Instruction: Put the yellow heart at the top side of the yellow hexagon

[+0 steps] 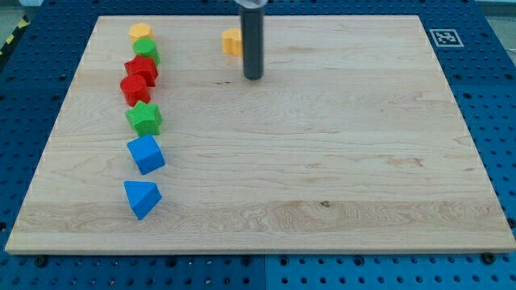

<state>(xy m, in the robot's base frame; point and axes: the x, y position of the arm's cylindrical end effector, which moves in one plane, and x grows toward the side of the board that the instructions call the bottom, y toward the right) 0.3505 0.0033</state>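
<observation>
While my tip [253, 77] rests bare just right of the half-hidden yellow block [231, 41], probably the heart, it must next push it left toward the yellow hexagon [140, 32].

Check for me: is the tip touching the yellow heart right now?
Cannot tell. In the camera view the rod overlaps the right edge of the yellow heart, and my tip ends lower, hiding any contact or gap.
</observation>
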